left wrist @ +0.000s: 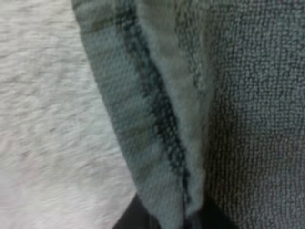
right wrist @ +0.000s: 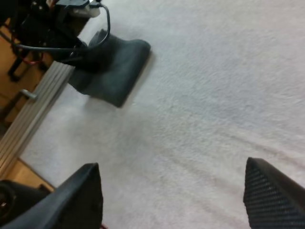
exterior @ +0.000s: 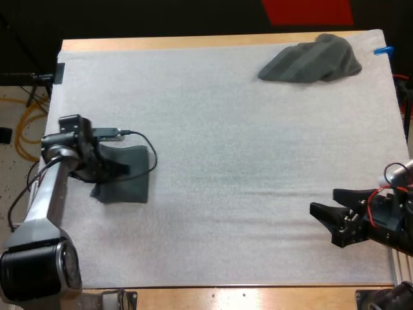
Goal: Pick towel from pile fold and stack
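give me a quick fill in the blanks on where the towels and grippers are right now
1. The right gripper hovers over the mat with its fingers ____.
2. The towel pinched by the left gripper is ____, not crumpled.
3. The crumpled towel lies at the mat's far ____ corner.
Missing words: open; folded; right.
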